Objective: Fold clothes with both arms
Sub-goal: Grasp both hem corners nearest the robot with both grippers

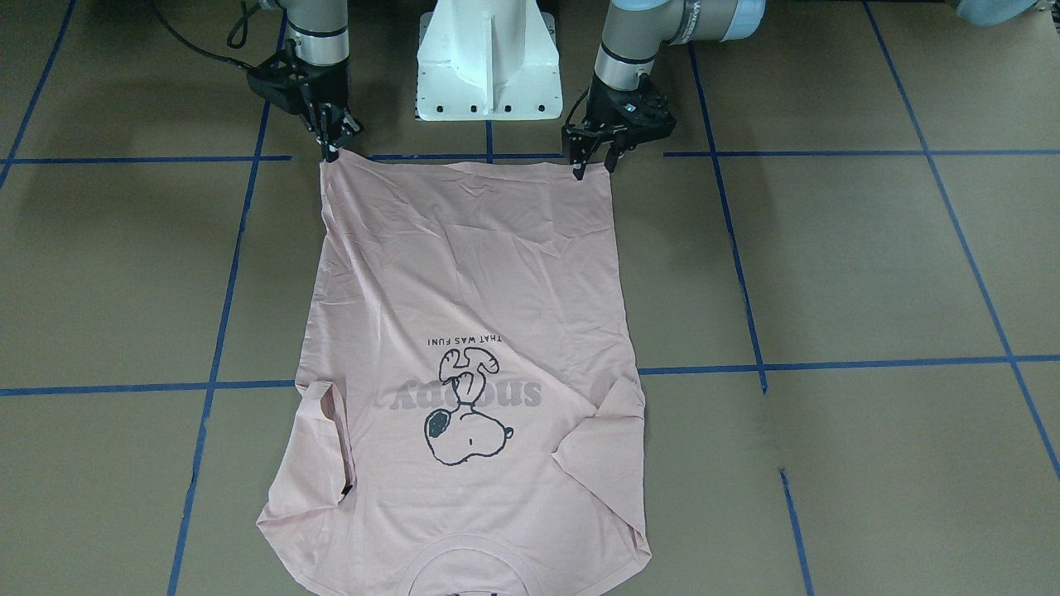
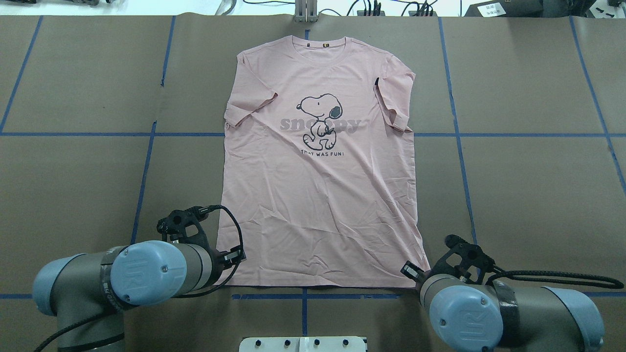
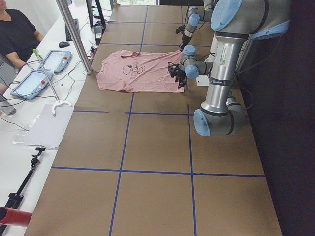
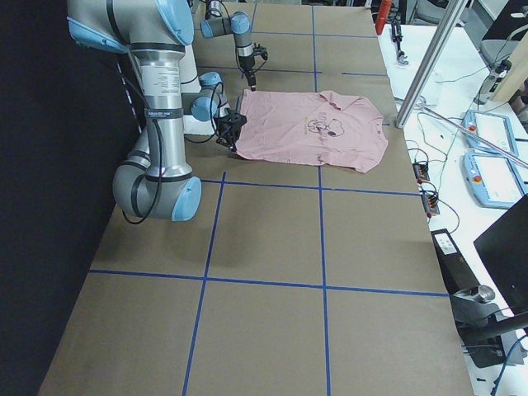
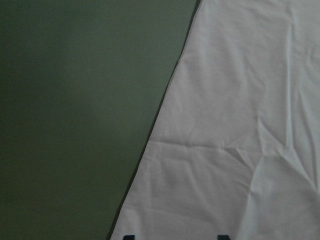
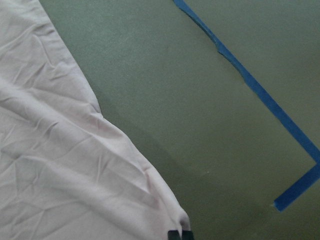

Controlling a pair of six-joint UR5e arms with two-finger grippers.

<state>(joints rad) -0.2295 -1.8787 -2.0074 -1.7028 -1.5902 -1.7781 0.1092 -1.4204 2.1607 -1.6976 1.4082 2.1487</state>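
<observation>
One T-shirt (image 1: 472,273), collar cut off — right pincer (image 1: 333,151) clenched on its hem corner, left pincer (image 1: 595,165) released.

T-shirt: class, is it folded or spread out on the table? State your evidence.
Spread out. The T-shirt lies flat at full length, print up; both sleeves are turned over themselves.

The T-shirt (image 2: 323,210) is soft matt cloth, finely creased — the table (image 2: 528,195) dull brown paper, its blue tape (image 2: 73,133) smooth.
</observation>
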